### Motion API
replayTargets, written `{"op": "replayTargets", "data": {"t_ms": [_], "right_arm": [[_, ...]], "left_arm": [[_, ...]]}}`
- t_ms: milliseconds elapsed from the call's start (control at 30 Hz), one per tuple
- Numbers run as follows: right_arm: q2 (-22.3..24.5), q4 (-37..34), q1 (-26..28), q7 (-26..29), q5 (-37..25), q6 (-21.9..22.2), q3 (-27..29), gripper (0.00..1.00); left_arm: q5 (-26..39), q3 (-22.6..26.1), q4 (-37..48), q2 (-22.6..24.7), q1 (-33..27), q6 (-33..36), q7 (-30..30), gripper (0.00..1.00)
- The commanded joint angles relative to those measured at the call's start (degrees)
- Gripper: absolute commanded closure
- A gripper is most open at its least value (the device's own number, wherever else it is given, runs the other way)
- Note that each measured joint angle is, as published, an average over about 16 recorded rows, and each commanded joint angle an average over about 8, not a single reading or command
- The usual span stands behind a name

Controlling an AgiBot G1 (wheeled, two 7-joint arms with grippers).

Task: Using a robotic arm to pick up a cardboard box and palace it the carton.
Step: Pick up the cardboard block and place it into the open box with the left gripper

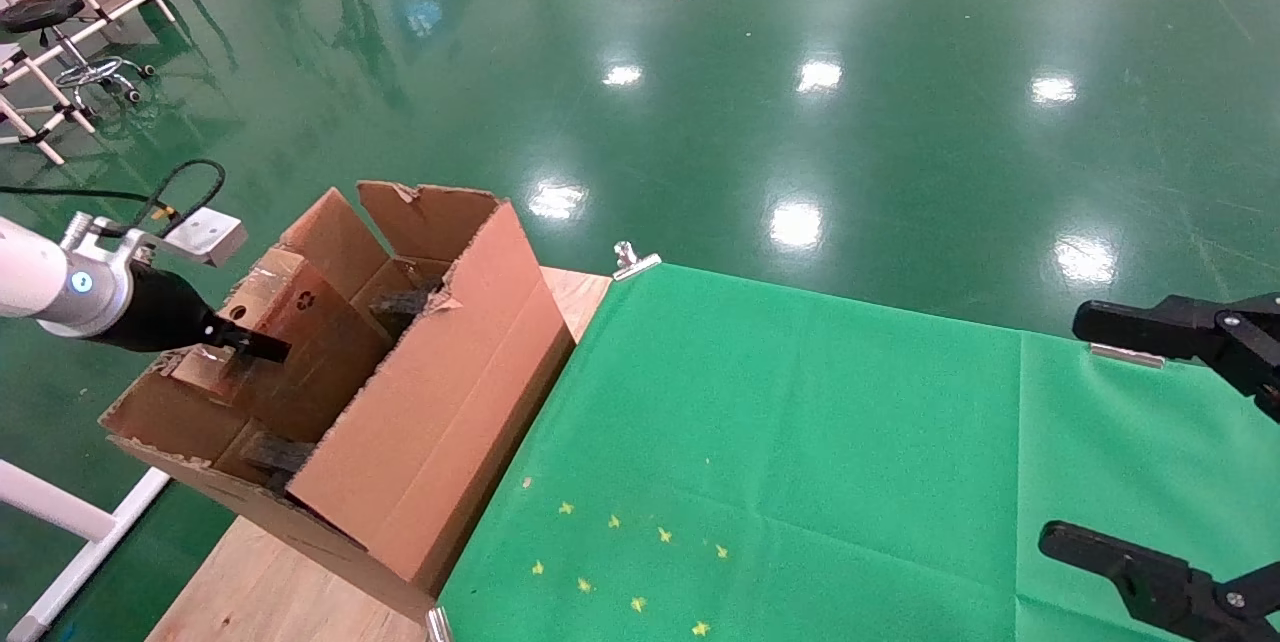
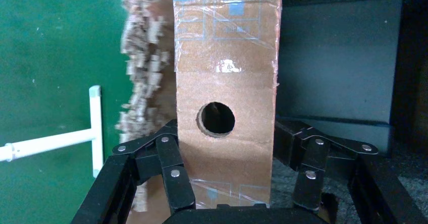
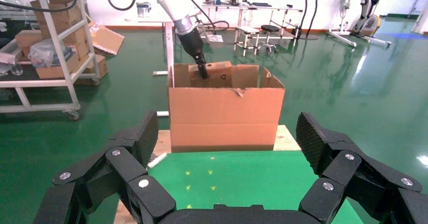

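Note:
The white robotic arm [image 1: 40,282] with the blue light ring reaches into the carton [image 1: 440,402], a large brown carton with torn flaps at the table's left end. Its black left gripper [image 1: 262,348] is shut on the slim cardboard box [image 1: 300,317], held at the carton's rim. In the left wrist view the cardboard box [image 2: 224,82], with its round hole and glossy tape, stands between the fingers [image 2: 174,171]. Black foam [image 2: 333,62] lies beside it. My right gripper [image 1: 1065,432] is open and empty over the table's right side. It faces the carton [image 3: 224,113].
A green cloth [image 1: 800,442] with small yellow stars covers the wooden table [image 1: 270,582] and is held by metal clips [image 1: 633,260]. A white tube frame [image 1: 70,522] stands on the green floor by the carton. Shelves with boxes [image 3: 50,42] stand beyond.

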Motion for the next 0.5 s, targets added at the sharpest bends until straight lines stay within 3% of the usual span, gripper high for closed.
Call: {"op": "replayTargets", "data": {"t_ms": [33, 500], "right_arm": [[0.0, 0.0, 0.0, 0.0, 0.0, 0.0, 0.0, 0.00], [0.0, 0.0, 0.0, 0.0, 0.0, 0.0, 0.0, 0.00]], "left_arm": [[-0.2, -0.1, 0.1, 0.2, 0.8, -0.8, 0.0, 1.00], [-2.1, -1.5, 0.5, 1.1, 4.9, -3.5, -0.5, 1.00]]}}
